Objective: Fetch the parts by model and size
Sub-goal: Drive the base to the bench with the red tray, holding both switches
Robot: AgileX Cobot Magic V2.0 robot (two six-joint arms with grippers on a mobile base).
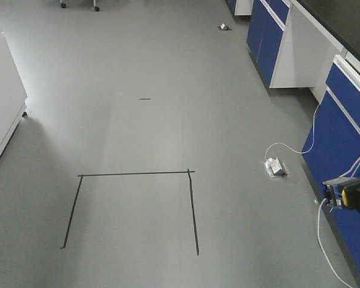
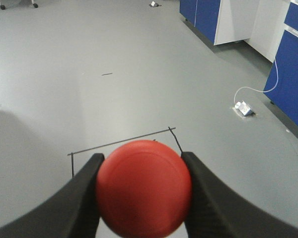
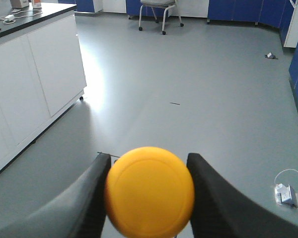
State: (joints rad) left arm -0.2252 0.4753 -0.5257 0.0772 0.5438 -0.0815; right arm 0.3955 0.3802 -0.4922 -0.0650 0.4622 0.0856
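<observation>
Two parts were in hand above the floor [image 2: 139, 74]. The left gripper [image 2: 141, 156] was clamped on the red-capped switch [image 2: 143, 191], which sat between its fingers. The right gripper [image 3: 148, 157] was likewise clamped on the yellow-capped switch [image 3: 149, 193].

Red-capped switch [image 2: 143, 191] clamped in left gripper [image 2: 141, 156], yellow-capped switch [image 3: 149, 193] in right gripper [image 3: 148, 155].

Grey floor [image 1: 168, 72], glare patch at left. Black tape [image 1: 135, 174] marks three-sided rectangle, near side open. Short dark streak [image 1: 144, 99] beyond it. White corded plug box [image 1: 276, 167] lies near blue cabinets [image 1: 264, 30]. Small object [image 1: 224, 26] far right. White cabinet [image 1: 3, 102] stands at left.
</observation>
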